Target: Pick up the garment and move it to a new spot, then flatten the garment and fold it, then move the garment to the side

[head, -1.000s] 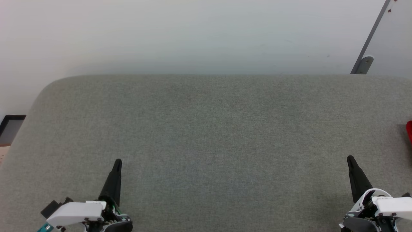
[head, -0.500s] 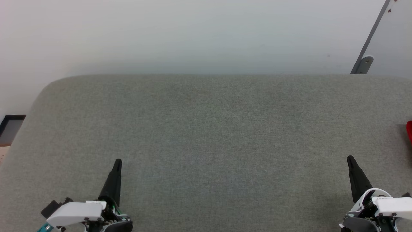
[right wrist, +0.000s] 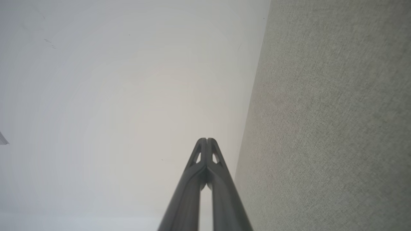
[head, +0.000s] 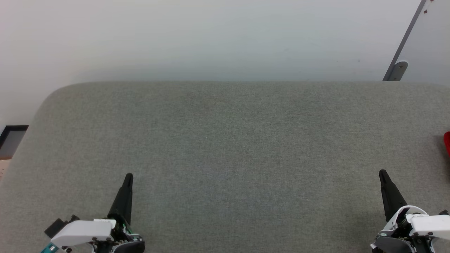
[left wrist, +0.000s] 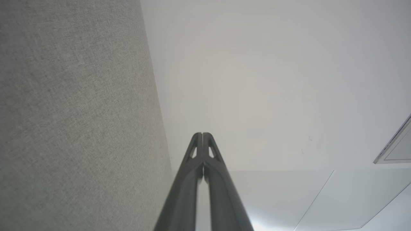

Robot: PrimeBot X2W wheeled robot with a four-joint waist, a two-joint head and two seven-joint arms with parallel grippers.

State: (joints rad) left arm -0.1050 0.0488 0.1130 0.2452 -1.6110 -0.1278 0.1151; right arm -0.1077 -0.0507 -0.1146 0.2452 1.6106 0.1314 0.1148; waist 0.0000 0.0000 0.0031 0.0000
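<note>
Probably parked clear of the work area: left end effector [head: 128,175] and right end effector [head: 382,173] sat closed, empty, at table's [head: 225,140] near corners; red sliver [head: 447,144] at right edge.

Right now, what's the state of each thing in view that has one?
left gripper: fingers shut, holding nothing.
right gripper: fingers shut, holding nothing.
grey fabric surface: flat, unwrinkled.
red thing: lies on the surface at its right edge, cut off by the frame; cannot tell what it is.
</note>
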